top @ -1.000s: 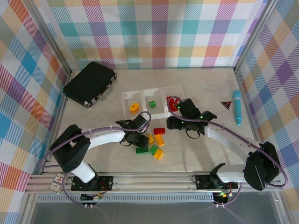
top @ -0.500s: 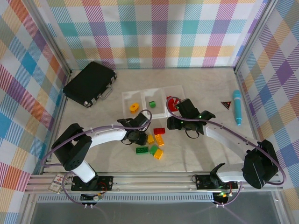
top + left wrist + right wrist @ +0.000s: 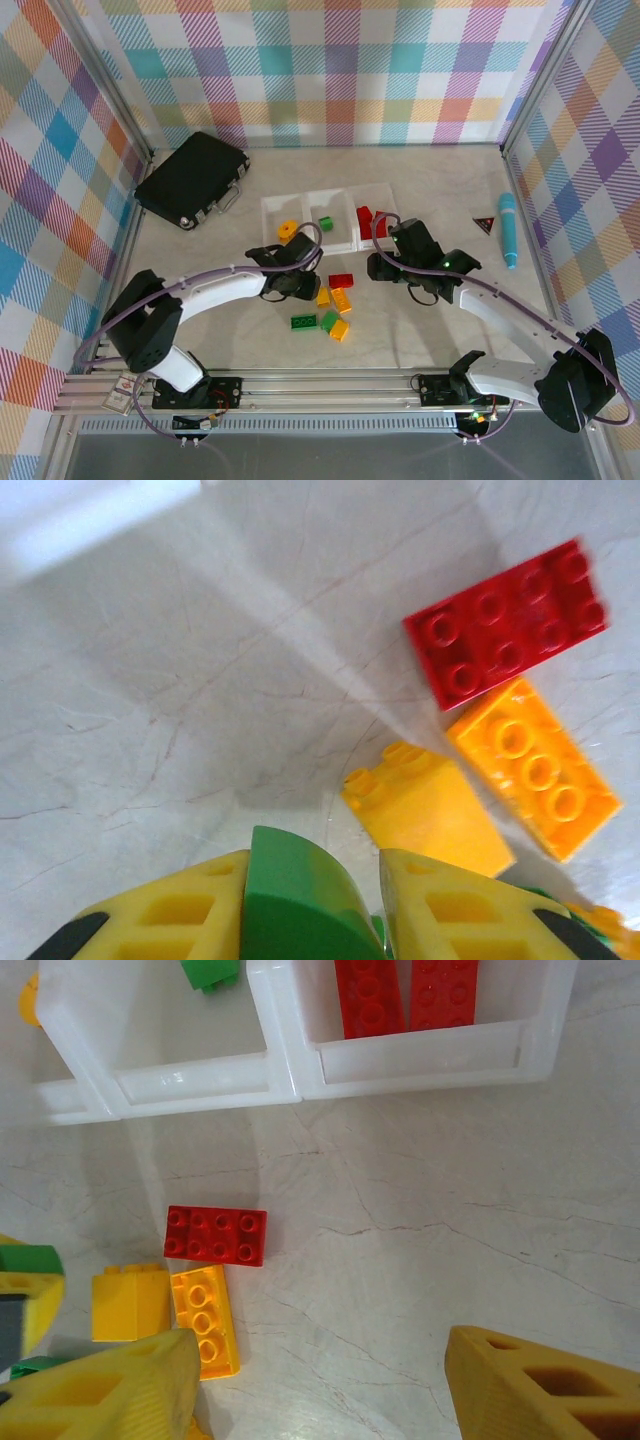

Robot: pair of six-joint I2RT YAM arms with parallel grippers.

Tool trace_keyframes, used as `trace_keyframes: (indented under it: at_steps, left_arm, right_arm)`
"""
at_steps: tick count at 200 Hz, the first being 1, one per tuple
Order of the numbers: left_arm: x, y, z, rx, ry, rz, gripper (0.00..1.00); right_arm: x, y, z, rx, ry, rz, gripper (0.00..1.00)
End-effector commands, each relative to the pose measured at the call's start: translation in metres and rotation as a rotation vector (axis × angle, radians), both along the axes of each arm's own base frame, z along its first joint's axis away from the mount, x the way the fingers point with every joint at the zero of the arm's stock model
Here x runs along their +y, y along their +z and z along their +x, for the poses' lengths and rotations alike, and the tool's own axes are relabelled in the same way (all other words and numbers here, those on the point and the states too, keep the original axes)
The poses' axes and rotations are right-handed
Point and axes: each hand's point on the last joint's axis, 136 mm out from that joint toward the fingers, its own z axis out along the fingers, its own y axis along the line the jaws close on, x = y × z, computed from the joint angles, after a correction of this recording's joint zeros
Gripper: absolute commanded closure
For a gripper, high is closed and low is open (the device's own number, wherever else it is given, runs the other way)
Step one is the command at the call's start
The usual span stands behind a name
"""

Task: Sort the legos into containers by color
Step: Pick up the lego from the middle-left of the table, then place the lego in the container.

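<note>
Left gripper (image 3: 293,284) is pinched on a green lego (image 3: 298,895). In the left wrist view the brick sits wedged between the two yellow fingers (image 3: 170,920), over the marbled table (image 3: 150,730). It's clear of the surface.

Right gripper (image 3: 320,1390) is spread wide with nothing between its fingers (bare table under the gap). It sits just in front of the containers (image 3: 200,1085), nearest the right bin.

Bins, as we read them:
- left: one yellow lego (image 3: 288,230)
- middle: one green piece (image 3: 325,222)
- right: two red legos (image 3: 370,1000), side by side

Loose pile lies on the table between the two grippers, in front of the tray:
- red brick (image 3: 510,620), studs up, nearest the tray
- orange brick (image 3: 530,770), just beside the red one
- yellow brick (image 3: 425,815), tipped on its side, up against the orange one
- flat green brick (image 3: 303,322), small green brick (image 3: 329,320) and small yellow brick (image 3: 340,331) in a row nearer the arm bases

Black case (image 3: 192,180) is at back left and a teal pen-shaped thing (image 3: 509,230) at far right, both well apart from the pile.
</note>
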Motion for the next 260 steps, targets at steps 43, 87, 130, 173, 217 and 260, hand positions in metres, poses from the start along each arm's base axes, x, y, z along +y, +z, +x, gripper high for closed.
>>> trace_keyframes:
  at_steps: [43, 87, 130, 173, 217, 260]
  left_arm:
    - [-0.018, 0.086, 0.043, -0.180, 0.051, -0.063, 0.83]
    - [-0.042, 0.119, 0.104, -0.287, 0.101, -0.060, 0.83]
    - [-0.040, 0.103, 0.156, -0.256, 0.203, -0.064, 0.87]
    - [-0.046, 0.081, 0.189, -0.258, 0.227, -0.034, 0.77]
    - [-0.059, 0.059, 0.205, -0.234, 0.218, -0.016, 0.72]
    - [-0.063, 0.051, 0.211, -0.217, 0.197, -0.034, 0.60]
  right_arm:
    - [-0.009, 0.015, 0.005, -0.062, -0.045, -0.003, 0.35]
    - [-0.014, 0.012, -0.001, -0.033, -0.066, -0.003, 0.36]
    - [-0.025, 0.012, -0.015, -0.042, -0.095, 0.029, 0.36]
    - [-0.028, 0.006, -0.027, -0.010, -0.104, 0.053, 0.37]
    - [-0.025, -0.002, -0.041, 0.047, -0.101, 0.100, 0.39]
    - [-0.033, -0.002, -0.052, 0.055, -0.104, 0.095, 0.38]
